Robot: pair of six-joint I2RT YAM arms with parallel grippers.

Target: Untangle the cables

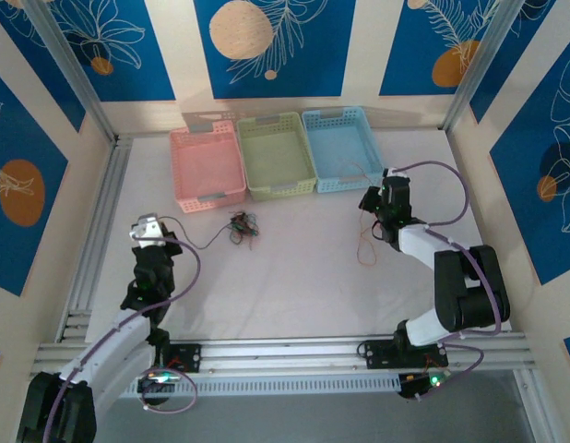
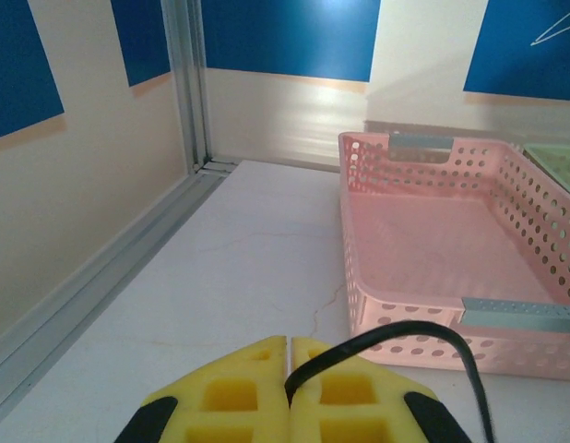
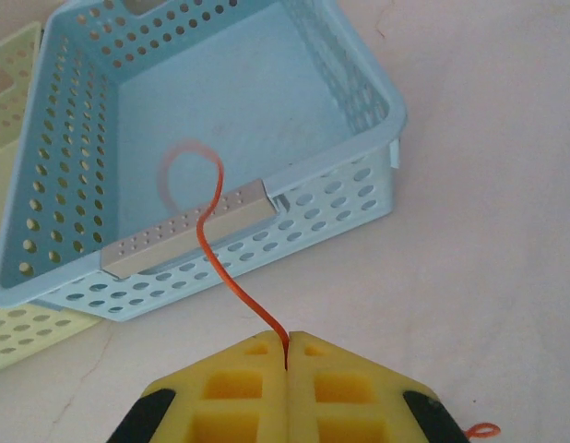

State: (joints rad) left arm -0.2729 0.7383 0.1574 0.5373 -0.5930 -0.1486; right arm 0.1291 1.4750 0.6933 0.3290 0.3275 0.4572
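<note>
Left end effector (image 2: 290,343): pads pressed together on a black wire (image 2: 414,325), which arcs out to the right, just in front of the pink basket (image 2: 525,355).
Right end effector (image 3: 287,337): pads together, clamped on an orange wire (image 3: 267,318). The wire rises over the near rim of the blue basket (image 3: 331,198) and curls above its floor. Its loose end trails on the worktop (image 1: 303,286) beside the arm.
Clump (image 1: 243,227): the rest of the cables lie as a small knot on the worktop, near the fronts of the pink basket and the green basket (image 1: 280,192), between the two arms. The black wire runs from it to the left end effector.
Risk, black wire: nothing pins the knot down. A pull by the left arm would likely drag the whole knot along or cinch it tighter.
Risk, orange wire: it looks separate from the knot. It is thin, so it may slip from the soft pads, and its curl may catch in the basket's holes or handle.
Risk, baskets: they look light, so a snagged wire or a nudge could shove one.
Edges: the metal rail (image 2: 110,263) and side wall are near the left arm. The right wall is near the right arm, and the baskets line the far side.
Open room: bare worktop in the middle and on the near side, between the arms.
</note>
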